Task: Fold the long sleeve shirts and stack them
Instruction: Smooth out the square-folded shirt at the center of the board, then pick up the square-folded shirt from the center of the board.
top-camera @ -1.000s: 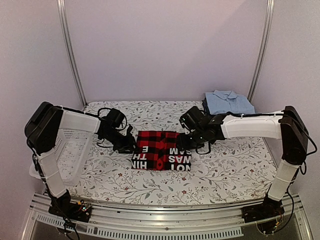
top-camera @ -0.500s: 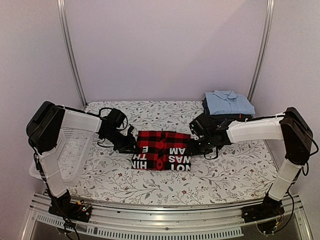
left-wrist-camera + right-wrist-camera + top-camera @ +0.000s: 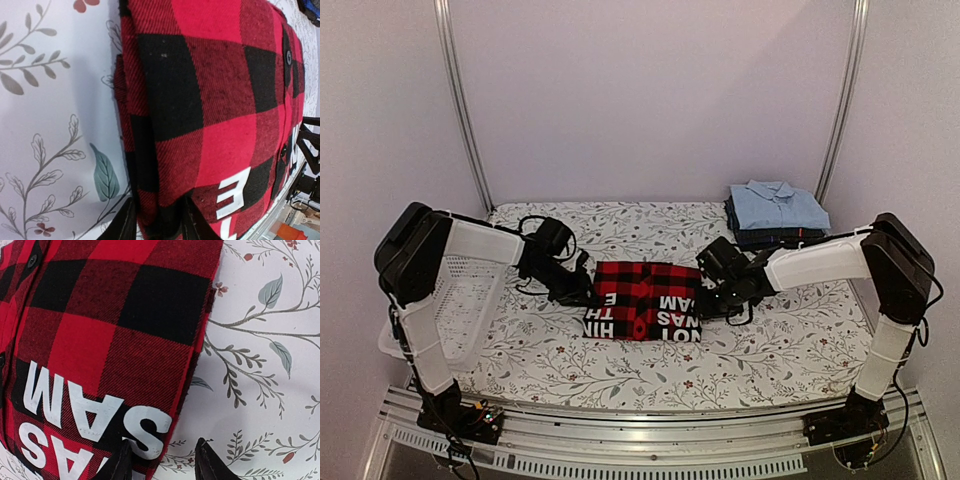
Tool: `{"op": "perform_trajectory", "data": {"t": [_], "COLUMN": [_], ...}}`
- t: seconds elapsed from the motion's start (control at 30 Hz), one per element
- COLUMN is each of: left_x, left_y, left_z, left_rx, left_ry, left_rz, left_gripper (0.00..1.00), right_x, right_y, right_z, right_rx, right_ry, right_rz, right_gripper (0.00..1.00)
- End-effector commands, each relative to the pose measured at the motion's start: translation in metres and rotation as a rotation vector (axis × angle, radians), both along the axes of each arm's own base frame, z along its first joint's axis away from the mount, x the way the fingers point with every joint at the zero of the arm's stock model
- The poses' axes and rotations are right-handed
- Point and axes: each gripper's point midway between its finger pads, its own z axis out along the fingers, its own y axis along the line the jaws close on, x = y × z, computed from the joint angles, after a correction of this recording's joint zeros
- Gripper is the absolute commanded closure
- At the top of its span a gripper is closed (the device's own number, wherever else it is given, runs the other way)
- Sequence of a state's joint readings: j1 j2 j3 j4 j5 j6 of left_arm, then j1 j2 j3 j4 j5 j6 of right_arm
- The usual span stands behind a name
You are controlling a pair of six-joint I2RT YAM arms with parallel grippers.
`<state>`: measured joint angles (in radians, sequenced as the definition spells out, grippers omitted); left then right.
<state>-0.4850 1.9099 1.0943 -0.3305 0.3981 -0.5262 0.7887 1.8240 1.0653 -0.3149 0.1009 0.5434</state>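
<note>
The red-and-black check shirt (image 3: pixel 645 300) lies folded in a rectangle at the table's middle, with white letters along its near edge. My left gripper (image 3: pixel 588 297) is at its left edge. In the left wrist view the gripper (image 3: pixel 154 222) is closing on that folded edge of the shirt (image 3: pixel 215 100), and cloth fills the gap. My right gripper (image 3: pixel 705 305) is at the shirt's right edge. In the right wrist view the gripper (image 3: pixel 162 460) is open astride the edge of the shirt (image 3: pixel 115 340), one finger over the lettering and one over the tablecloth.
A stack of folded collared shirts (image 3: pixel 775 210), light blue on top and dark ones beneath, sits at the back right corner. A white mesh basket (image 3: pixel 460 300) stands on the table's left side under the left arm. A floral cloth (image 3: pixel 770 335) covers the table.
My right gripper has moved from above the shirt's right part down to its right edge. Both grippers' jaws have narrowed. The left arm has barely moved.
</note>
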Motion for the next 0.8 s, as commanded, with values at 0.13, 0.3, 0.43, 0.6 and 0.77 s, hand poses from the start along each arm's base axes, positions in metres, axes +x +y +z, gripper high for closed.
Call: {"op": "perform_trajectory", "data": {"t": [0.13, 0.3, 0.43, 0.6, 0.77], "left_x": [-0.018, -0.015, -0.01, -0.008, -0.013], "left_y": [0.002, -0.001, 0.003, 0.022, 0.039], "left_z": [-0.034, -0.025, -0.006, 0.019, 0.045], "left_rx": [0.032, 0.013, 0.026, 0.089, 0.122], "left_ry": [0.096, 0.083, 0.05, 0.004, -0.033], "left_rz": [0.002, 0.011, 0.009, -0.015, -0.057], "left_gripper": [0.87, 1.0, 1.0, 1.0, 1.0], "right_x": [-0.003, -0.003, -0.004, -0.002, -0.004], "right_y": [-0.011, -0.009, -0.002, 0.019, 0.051], "right_z": [-0.016, -0.016, -0.012, 0.013, 0.042], "right_rx": [-0.035, -0.03, 0.007, 0.093, 0.179], "right_ry": [0.02, 0.02, 0.026, 0.003, -0.024], "right_rz": [-0.028, -0.027, -0.006, 0.038, 0.1], "right_gripper": [0.59, 0.59, 0.59, 0.58, 0.58]}}
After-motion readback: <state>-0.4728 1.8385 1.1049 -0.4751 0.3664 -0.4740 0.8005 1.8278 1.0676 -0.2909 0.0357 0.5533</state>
